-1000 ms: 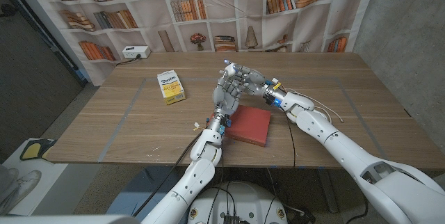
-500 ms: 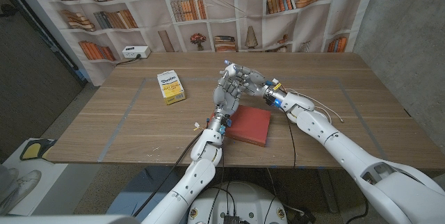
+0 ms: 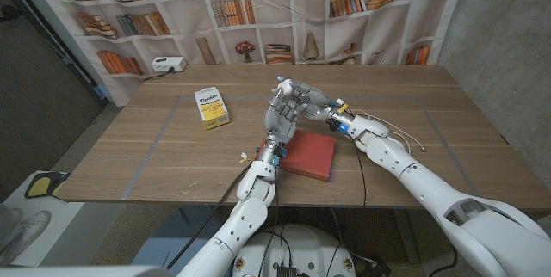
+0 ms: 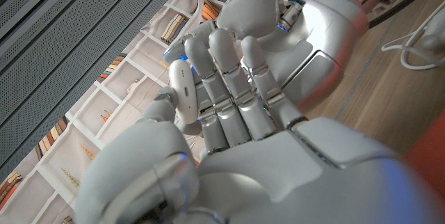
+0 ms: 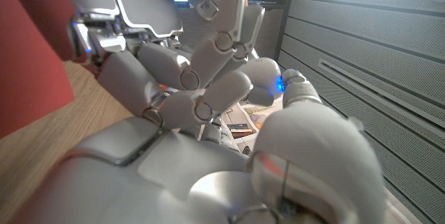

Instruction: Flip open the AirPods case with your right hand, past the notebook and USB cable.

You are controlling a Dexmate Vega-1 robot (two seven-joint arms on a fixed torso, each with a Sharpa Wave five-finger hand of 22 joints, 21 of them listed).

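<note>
Desk [image 3: 172, 152] surface, head view, left to right: a yellow box [image 3: 211, 107] lies left of centre. At centre, the left hand [image 3: 280, 118] stands raised above the desk with its fingers pointing forward. The AirPods case [image 4: 182, 92], a small white rounded shell, is pinched against those fingers in the left wrist view; in the head view it is too small to make out between the two hands. The right hand [image 3: 312, 101] presses in from the right, its fingers behind the left hand's. Whether the right hand's fingers bear on the lid cannot be told, and the lid seam is hidden. Below the hands lies the red notebook [image 3: 310, 155]. A thin white cable [image 3: 411, 142] trails on the desk at right.

Handling judgement: the case is likely light, rigid and glossy, so it will slip under a loose pinch. The lid probably holds shut by a magnet and hinges along one edge. Take hold low on the body with the left hand, leaving the upper part free. Apply one right fingertip at the seam opposite the hinge and lever away. Excess squeeze may eject the case from the grip.
</note>
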